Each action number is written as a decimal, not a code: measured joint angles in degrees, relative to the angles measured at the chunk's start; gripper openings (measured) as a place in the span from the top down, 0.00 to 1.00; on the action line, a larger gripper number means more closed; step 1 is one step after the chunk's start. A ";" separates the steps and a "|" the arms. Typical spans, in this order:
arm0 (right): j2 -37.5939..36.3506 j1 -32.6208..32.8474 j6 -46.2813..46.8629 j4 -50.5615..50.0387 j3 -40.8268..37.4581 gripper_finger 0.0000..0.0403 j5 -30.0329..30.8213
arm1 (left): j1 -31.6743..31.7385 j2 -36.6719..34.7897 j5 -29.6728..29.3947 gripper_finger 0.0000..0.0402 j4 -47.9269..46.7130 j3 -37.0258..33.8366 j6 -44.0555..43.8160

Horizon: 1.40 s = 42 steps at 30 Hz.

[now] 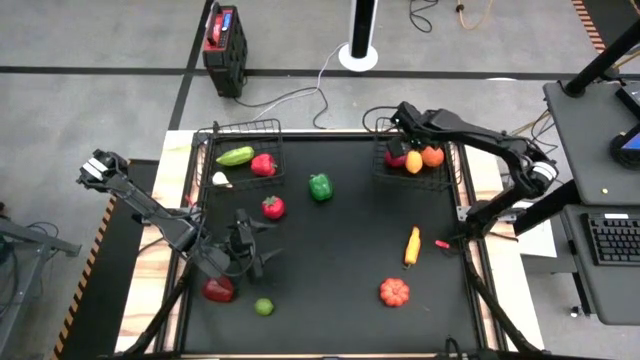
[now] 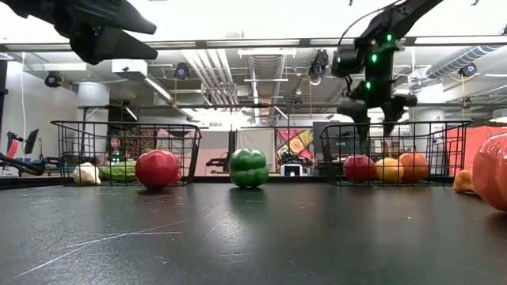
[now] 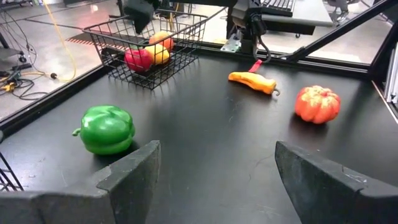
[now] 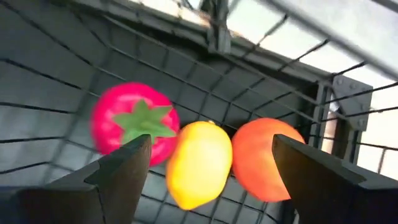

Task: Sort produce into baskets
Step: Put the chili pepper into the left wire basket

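Two dark wire baskets stand at the table's far edge. The left basket holds a green pepper, a red piece and a white piece. The right basket holds a red piece, a yellow one and an orange one. Loose on the table lie a green bell pepper, a red tomato, a yellow-orange long piece, an orange pumpkin, a red piece and a lime. My left gripper is open and empty above the near left. My right gripper is open and empty above the right basket.
A small red bit lies at the table's right edge. A red-and-black case and a white post base stand on the floor beyond the table. A desk with a keyboard is at the right.
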 joint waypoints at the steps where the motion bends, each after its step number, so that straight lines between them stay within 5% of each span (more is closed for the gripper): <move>1: -0.82 0.60 0.04 -0.61 0.70 0.19 -0.04 | 0.00 0.00 0.00 0.26 0.00 0.00 -0.30; 10: -10.96 13.85 5.73 -1.58 3.07 0.19 -8.89 | 0.02 -0.82 0.06 0.26 -4.69 4.54 2.55; 22: -12.62 43.73 24.64 -2.17 1.15 0.19 -10.78 | 0.02 -0.74 -0.11 0.26 -39.03 19.50 1.24; 32: -6.56 60.52 50.25 -15.12 -2.50 0.19 -10.96 | 0.02 -0.63 -0.08 0.26 -40.89 19.82 0.74; 42: -7.35 64.68 64.69 -11.36 -13.99 0.19 -14.41 | 0.02 -0.63 -1.04 0.26 -40.86 19.78 0.06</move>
